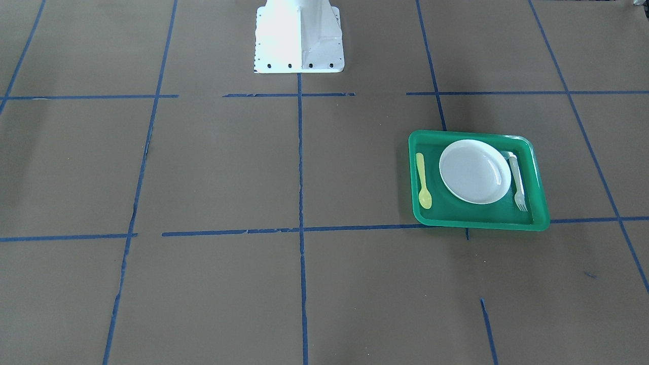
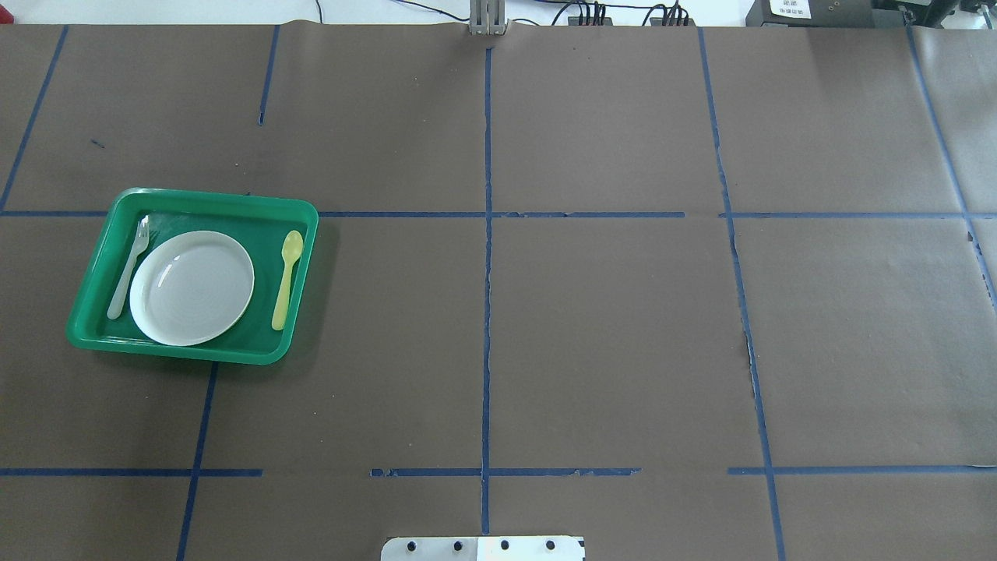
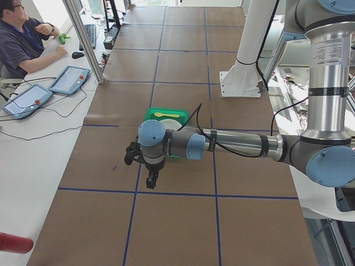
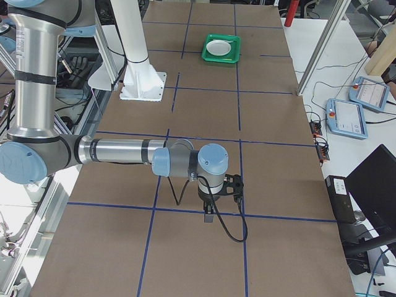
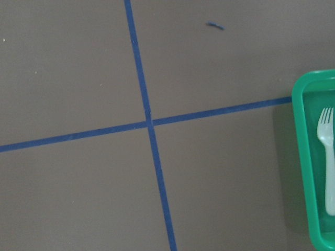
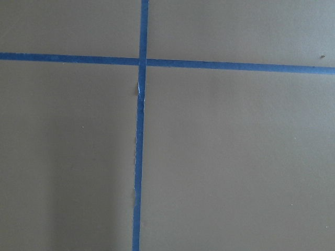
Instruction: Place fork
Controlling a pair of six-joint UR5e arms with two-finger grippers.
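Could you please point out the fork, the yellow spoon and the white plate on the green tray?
fork [image 2: 127, 270]: overhead exterior view, middle of its handle.
yellow spoon [image 2: 285, 284]: overhead exterior view, midway along its handle.
white plate [image 2: 192, 287]: overhead exterior view, centre of its flat well.

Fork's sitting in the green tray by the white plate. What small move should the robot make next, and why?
Probably just draw the left claw away from the tray: the fork already lies flat beside the plate, opposite the spoon, and no claw touches it, so the placing looks done.
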